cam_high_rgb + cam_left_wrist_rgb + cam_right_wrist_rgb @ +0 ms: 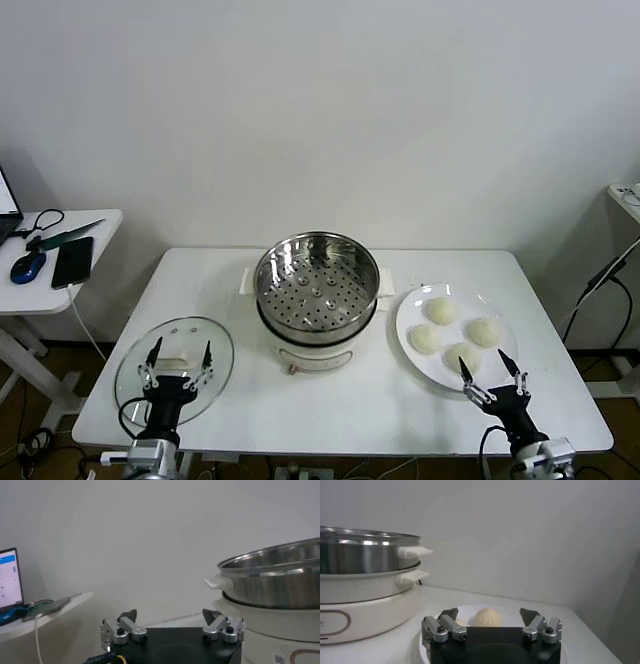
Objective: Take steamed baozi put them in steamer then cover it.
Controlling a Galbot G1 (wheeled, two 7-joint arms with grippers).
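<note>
Baozi (443,310) were counted as four, all set on one white plate (408,318) at the right of the counter (340,405). One steamer (317,287) was seen at the counter's middle, its perforated basket uncovered and holding nothing. One cover (176,360) was laid flat on the counter to the steamer's left. Two claws were seen at the near edge: the left claw (179,355) was held spread over the cover, the right claw (494,367) was held spread over the near rim of the plate. A phone (73,262) and mouse (28,266) on a side table were shown by the head view. Two buns were shown by the right wrist view, between that claw's fingers; the steamer's side handles and white base were shown by the wrist views.
</note>
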